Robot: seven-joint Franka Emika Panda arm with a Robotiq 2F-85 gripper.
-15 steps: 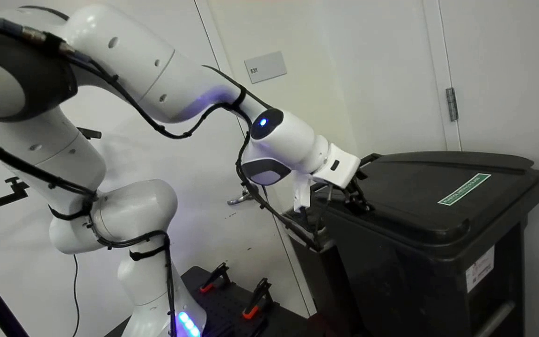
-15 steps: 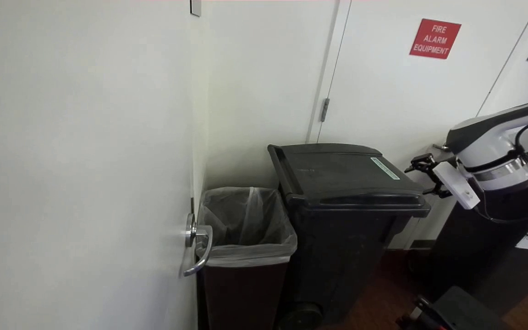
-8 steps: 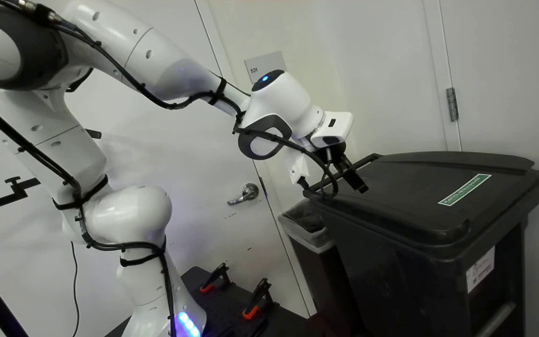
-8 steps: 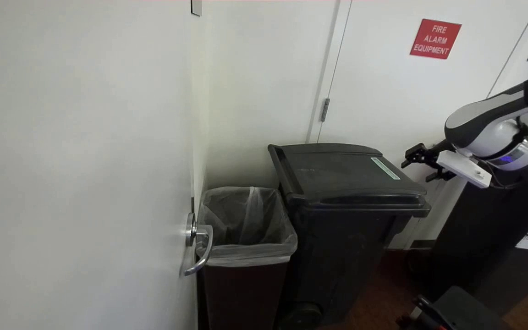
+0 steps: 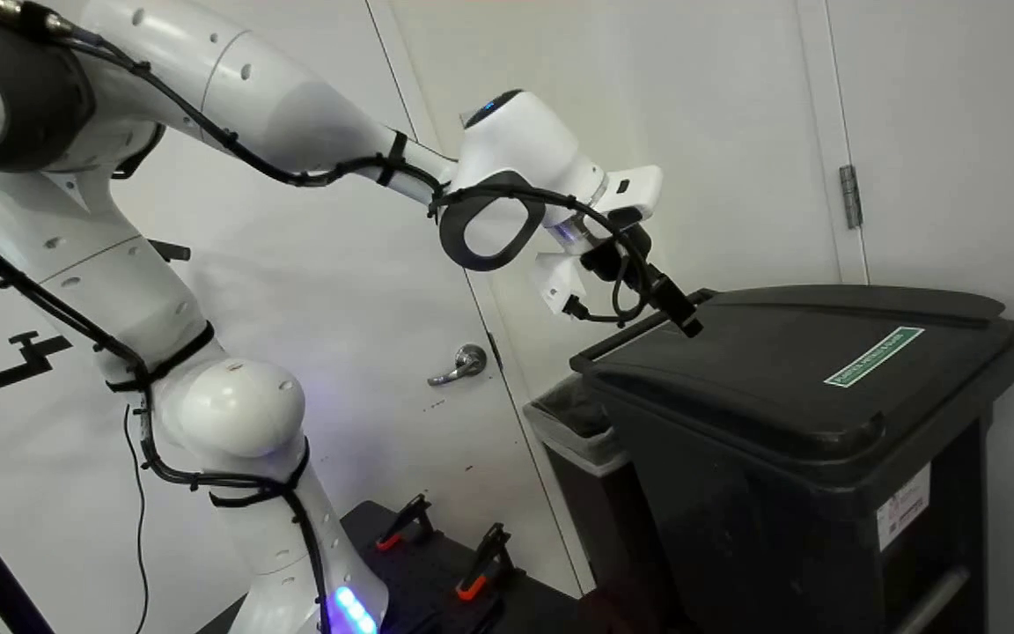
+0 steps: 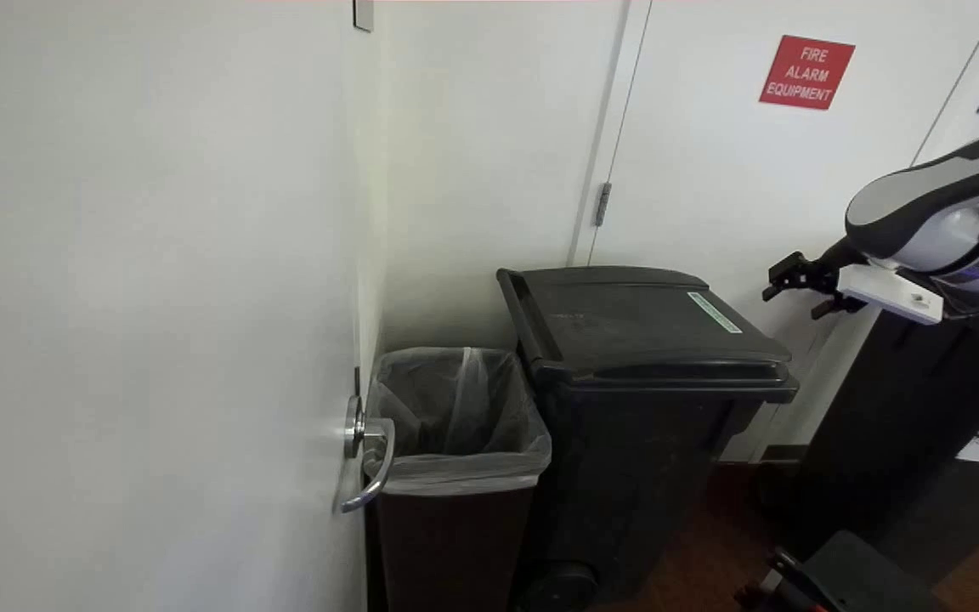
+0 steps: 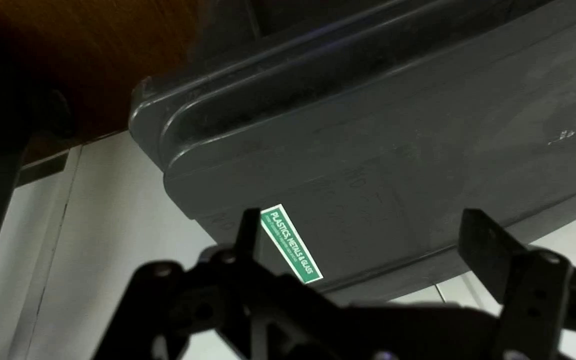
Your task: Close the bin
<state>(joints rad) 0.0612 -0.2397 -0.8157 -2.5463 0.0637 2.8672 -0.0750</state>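
Since the earlier frames the arm [image 5: 287, 123] has risen and drawn its claw [image 7: 363, 232] up and away from the bin [image 5: 762, 511]. That large dark bin stands below, its lid [image 5: 780, 370] flat down in both exterior views. An exterior view looks down into the clear liner [image 6: 455, 472] of a brown waste bin [image 6: 455, 544] just beside it. The claw's fingers [image 7: 488, 245] are spread wide, with nothing held. Only the wrist view renders the green label [image 7: 290, 243] plainly: "PLASTICS, METALS & GLASS". A white sticker [image 5: 903, 506] on the bin shows only in an exterior view.
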